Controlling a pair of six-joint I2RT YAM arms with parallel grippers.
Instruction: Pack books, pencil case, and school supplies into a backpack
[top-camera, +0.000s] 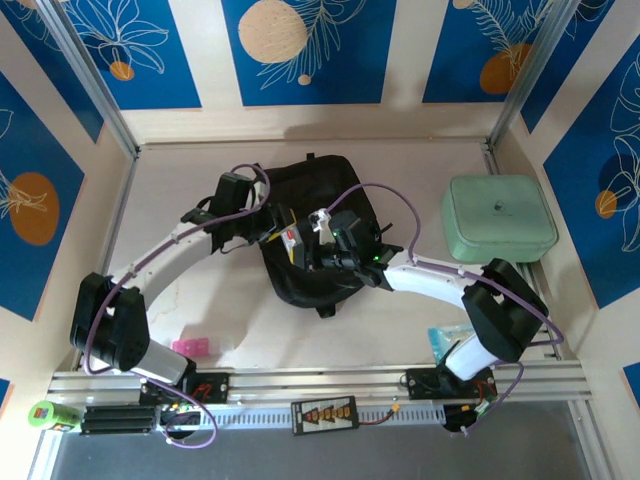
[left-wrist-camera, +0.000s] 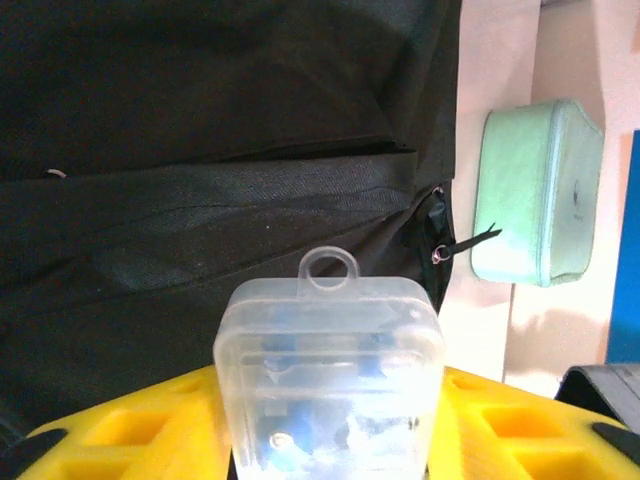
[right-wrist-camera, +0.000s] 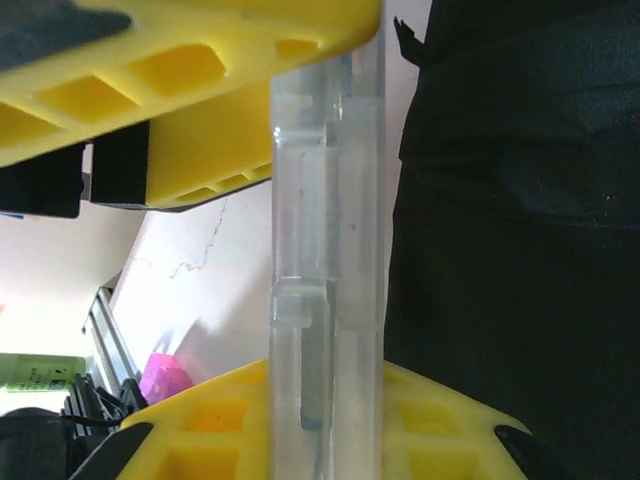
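The black backpack (top-camera: 310, 180) lies mid-table, dark fabric in both wrist views (left-wrist-camera: 200, 150) (right-wrist-camera: 520, 250). Over it both grippers meet at a clear plastic box (top-camera: 303, 240) of small blue supplies. In the left wrist view the box (left-wrist-camera: 330, 370) stands between my left gripper's (left-wrist-camera: 335, 440) yellow fingers (left-wrist-camera: 130, 430), which lie close against its thin sides. In the right wrist view the box (right-wrist-camera: 325, 250) is edge-on, and my right gripper (right-wrist-camera: 325, 430) is shut on its wide sides. The left gripper's fingers (right-wrist-camera: 200, 50) show at the box's far end. The books are out of view.
A mint-green rounded case (top-camera: 498, 218) (left-wrist-camera: 535, 190) sits at the right of the table. A small pink block (top-camera: 190, 348) (right-wrist-camera: 165, 378) lies near the front left rail, and a teal packet (top-camera: 440, 340) by the right arm's base. Framed walls close in the table.
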